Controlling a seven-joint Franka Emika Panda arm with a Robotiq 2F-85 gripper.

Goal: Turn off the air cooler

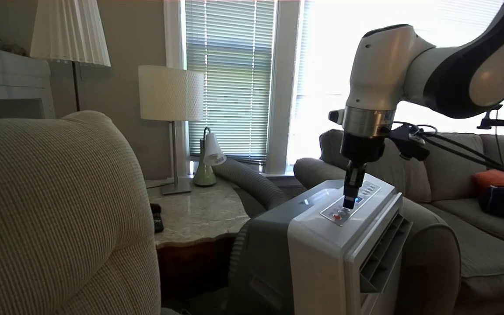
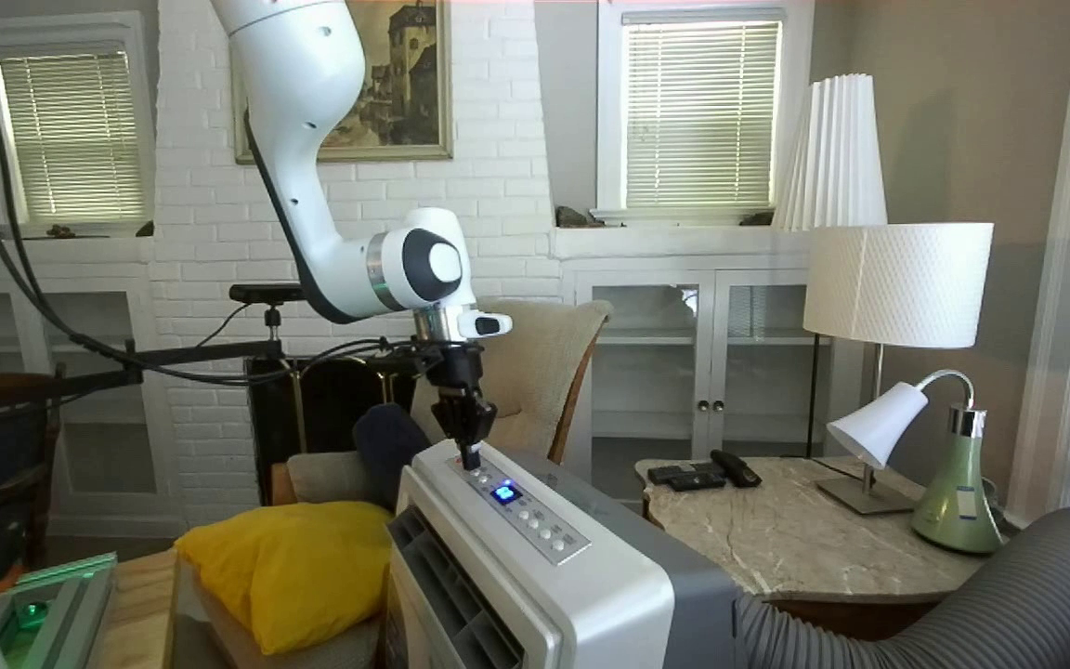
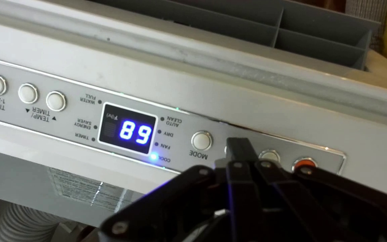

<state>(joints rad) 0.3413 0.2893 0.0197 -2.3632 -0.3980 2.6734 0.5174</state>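
The white air cooler (image 1: pixel 317 262) stands with its control panel (image 1: pixel 365 197) facing up; it also shows in an exterior view (image 2: pixel 609 585) and in the wrist view (image 3: pixel 45 43). The lit display (image 3: pixel 128 129) reads 68 and a blue light glows beside COOL. My gripper (image 3: pixel 237 148) is shut, its fingertips together with nothing seen between them. The fingertips are over a mostly hidden button right of the MODE button (image 3: pixel 201 140); I cannot tell if they touch it. A white button (image 3: pixel 270 155) and an orange-red button (image 3: pixel 304 163) lie farther right, partly hidden by the gripper.
A grey hose (image 2: pixel 944 604) runs from the cooler's back. A marble-topped table (image 2: pixel 776 530) with lamps and remotes is behind it. A couch (image 1: pixel 488 245) and a striped armchair (image 1: pixel 55 210) flank the cooler. A yellow pillow (image 2: pixel 293 567) lies near the vent side.
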